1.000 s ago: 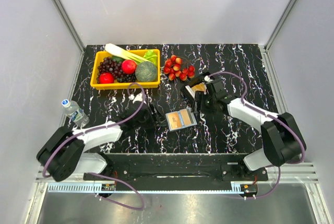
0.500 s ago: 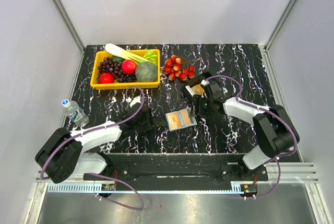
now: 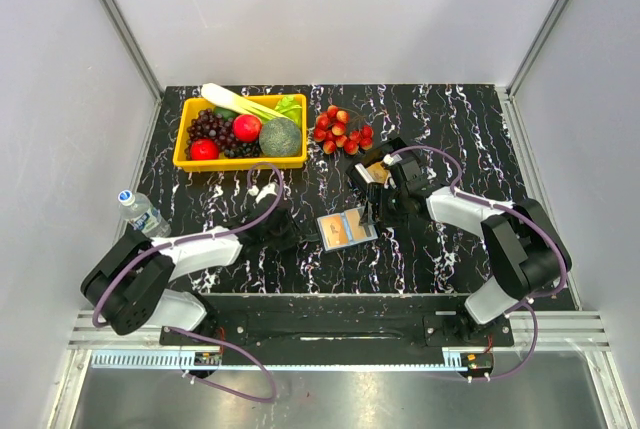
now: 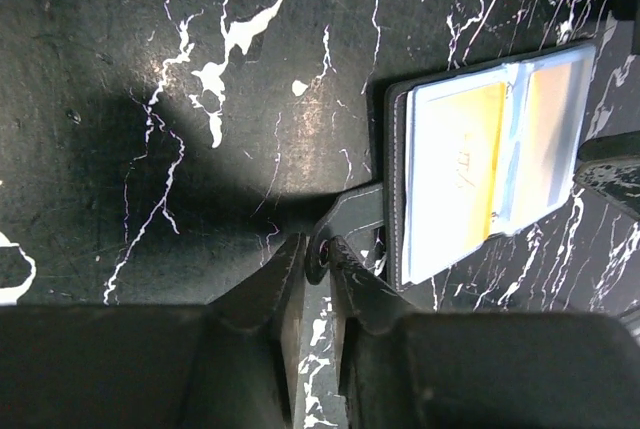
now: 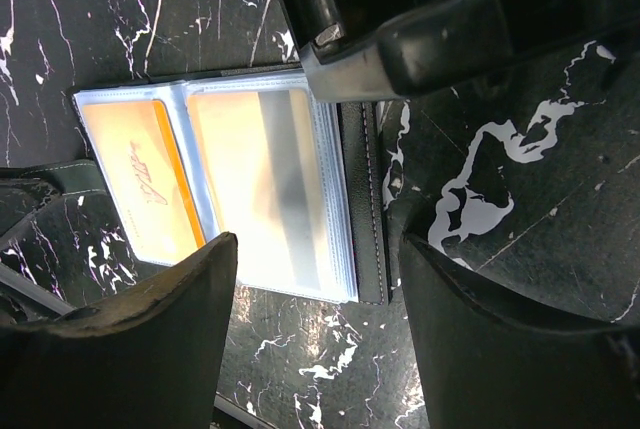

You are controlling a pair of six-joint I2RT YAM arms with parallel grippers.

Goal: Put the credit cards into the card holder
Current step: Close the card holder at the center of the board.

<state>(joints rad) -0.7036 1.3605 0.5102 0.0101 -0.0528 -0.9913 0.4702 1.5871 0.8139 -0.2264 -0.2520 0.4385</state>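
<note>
The card holder (image 3: pixel 346 229) lies open on the black marbled table, light-blue sleeves up. Orange-gold credit cards (image 5: pixel 130 179) show inside its sleeves. More credit cards (image 3: pixel 378 171) stand in a small black tray (image 5: pixel 420 34) just beyond it. My left gripper (image 4: pixel 318 249) is at the holder's left side, shut on the black strap tab (image 4: pixel 352 211) that sticks out from its cover. My right gripper (image 5: pixel 320 299) hangs open over the holder's right edge (image 5: pixel 365 199), with nothing between its fingers.
A yellow basket (image 3: pixel 190 161) of fruit and vegetables stands at the back left. A pile of small red fruits (image 3: pixel 342 129) lies beside it. A water bottle (image 3: pixel 143 214) stands on the table near its left edge.
My left gripper has closed on the holder's strap tab. My right gripper has moved left from the tray to the holder's right edge and stayed open.
</note>
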